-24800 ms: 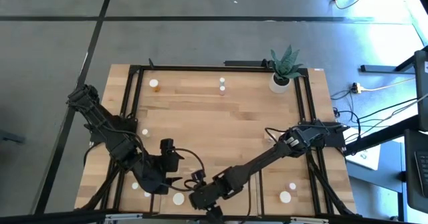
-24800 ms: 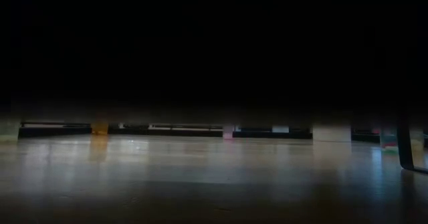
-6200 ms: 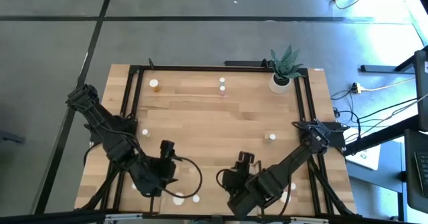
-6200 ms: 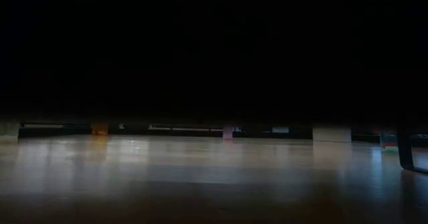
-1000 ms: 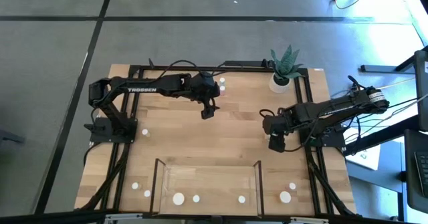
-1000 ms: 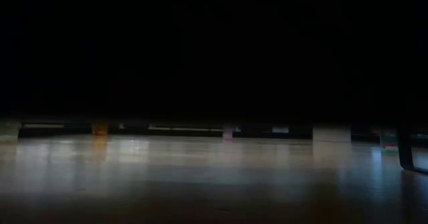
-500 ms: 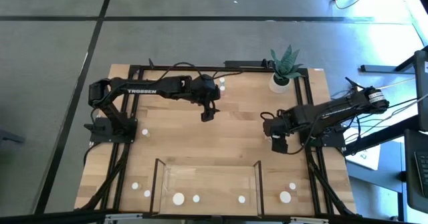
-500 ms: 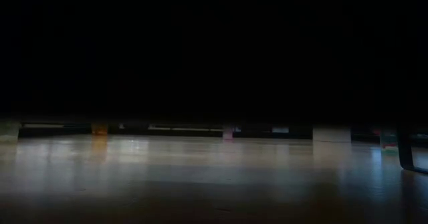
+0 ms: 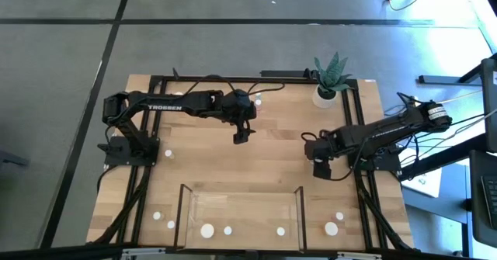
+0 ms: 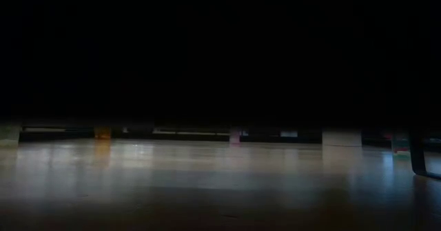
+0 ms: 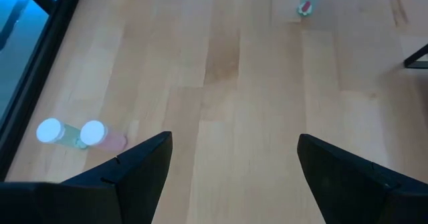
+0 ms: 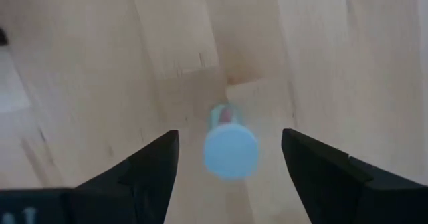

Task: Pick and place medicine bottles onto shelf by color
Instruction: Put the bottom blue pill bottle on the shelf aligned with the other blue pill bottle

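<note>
My right gripper hangs open at the table's right, pointing down. A small bottle with a white cap and a greenish body stands upright on the table right below it, between the two fingers and apart from both. In the high view the gripper hides this bottle. My left gripper is open in the air over the far middle of the table. Two white-capped bottles, one greenish and one pinkish, stand beside it near the far edge. The shelf stands at the near middle, with several bottles along the near edge.
A white pot with a spiky plant stands at the far right corner. One bottle stands alone at the left, and others stand at the near right. Dark frame bars run along the table's sides. Bare wood lies between the two grippers.
My right gripper has come down over the bottle at the table's right and moved well away from the near edge, its fingers still apart. The bottle has stayed upright where it was.
</note>
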Controlling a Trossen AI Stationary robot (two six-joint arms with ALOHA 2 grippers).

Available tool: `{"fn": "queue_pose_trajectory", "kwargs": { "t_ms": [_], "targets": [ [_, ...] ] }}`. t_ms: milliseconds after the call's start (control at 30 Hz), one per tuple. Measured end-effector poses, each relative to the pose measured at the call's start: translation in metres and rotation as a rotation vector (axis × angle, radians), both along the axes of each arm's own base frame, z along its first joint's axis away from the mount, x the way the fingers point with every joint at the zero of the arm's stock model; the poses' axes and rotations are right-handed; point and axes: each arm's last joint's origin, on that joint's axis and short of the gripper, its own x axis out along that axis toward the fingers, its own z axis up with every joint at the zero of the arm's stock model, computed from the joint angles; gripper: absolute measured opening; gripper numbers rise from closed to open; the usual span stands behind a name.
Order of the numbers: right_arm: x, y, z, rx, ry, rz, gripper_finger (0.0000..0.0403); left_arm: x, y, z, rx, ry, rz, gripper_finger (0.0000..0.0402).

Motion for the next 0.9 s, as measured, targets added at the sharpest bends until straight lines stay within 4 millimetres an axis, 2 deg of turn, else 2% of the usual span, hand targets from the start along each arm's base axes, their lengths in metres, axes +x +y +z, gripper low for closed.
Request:
{"fn": "queue_pose_trajectory", "kwargs": {
  "t_ms": [267,500,667,900],
  "targets": [
    [-0.006,-0.001,-0.013,0.004,0.019,-0.048,0.0267,0.000,0.000,0.000,0.000,0.000,0.000,0.0316],
    [-0.005,-0.001,-0.014,0.009,0.000,-0.052,0.0261,0.000,0.000,0.000,0.000,0.000,-0.001,0.0316],
    [-0.004,-0.002,-0.014,-0.016,-0.007,-0.057,0.0229,0.000,0.000,0.000,0.000,0.000,-0.001,0.0316],
    [-0.004,-0.002,-0.014,-0.016,-0.007,-0.057,0.0160,0.000,0.000,0.000,-0.001,0.001,-0.001,0.0316]
  ]
}}
